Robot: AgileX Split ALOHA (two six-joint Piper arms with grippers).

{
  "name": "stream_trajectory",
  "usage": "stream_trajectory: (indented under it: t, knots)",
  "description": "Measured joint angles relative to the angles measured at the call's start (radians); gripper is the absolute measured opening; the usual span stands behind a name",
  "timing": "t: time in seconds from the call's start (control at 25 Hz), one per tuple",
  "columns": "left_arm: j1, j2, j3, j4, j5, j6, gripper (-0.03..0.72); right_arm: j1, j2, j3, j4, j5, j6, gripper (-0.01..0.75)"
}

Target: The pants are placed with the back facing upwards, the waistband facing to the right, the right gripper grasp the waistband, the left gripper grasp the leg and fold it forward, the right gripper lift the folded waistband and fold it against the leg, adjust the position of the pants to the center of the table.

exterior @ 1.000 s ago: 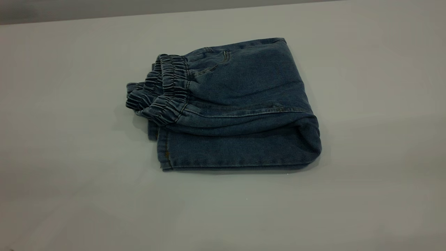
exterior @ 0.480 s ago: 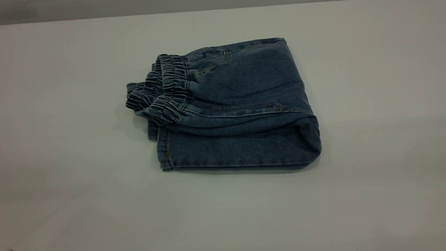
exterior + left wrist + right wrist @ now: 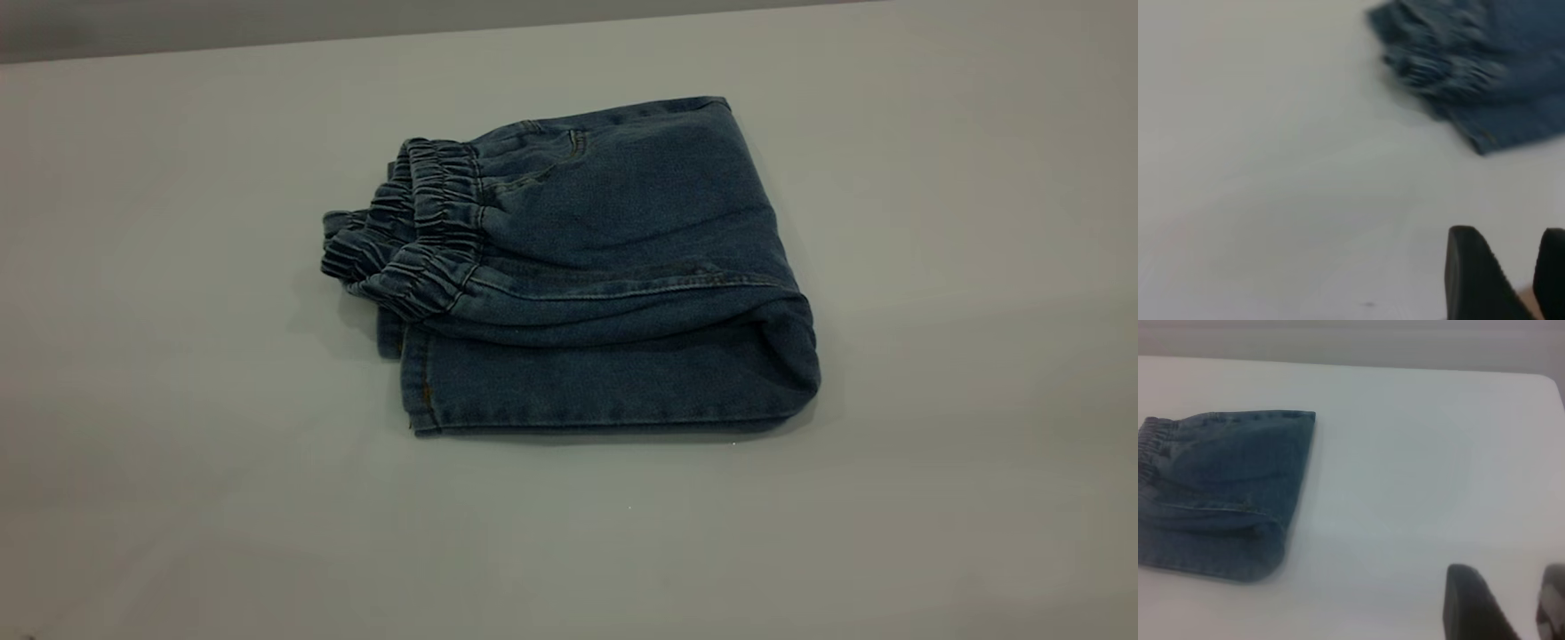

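Observation:
The pants (image 3: pixel 622 249) lie folded into a compact blue denim bundle near the middle of the white table (image 3: pixel 178 462), slightly toward the far side. The ruffled waistband (image 3: pixel 418 240) rests on top at the bundle's left end, over the leg layer (image 3: pixel 587 391), whose stitched hem shows beneath it. Neither arm appears in the exterior view. The left gripper (image 3: pixel 1511 267) hovers open over bare table, well away from the pants (image 3: pixel 1485 67). Apart from the pants (image 3: pixel 1225 493), the right gripper (image 3: pixel 1508 597) is open too, holding nothing.
Bare white tabletop surrounds the bundle on all sides. The table's far edge (image 3: pixel 356 36) runs along the back, and a table corner (image 3: pixel 1551 380) shows in the right wrist view.

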Motion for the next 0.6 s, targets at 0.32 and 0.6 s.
stream_trajectory:
  t: [0.32,0.6]
  knots:
    - [0.142,-0.086,0.000,0.000,0.000,0.000,0.240,0.002,0.000,0.000,0.000,0.000,0.000,0.195]
    - [0.142,-0.141,0.000,0.000,0.000,0.000,0.240,0.026,0.000,0.000,0.006,0.000,0.000,0.199]
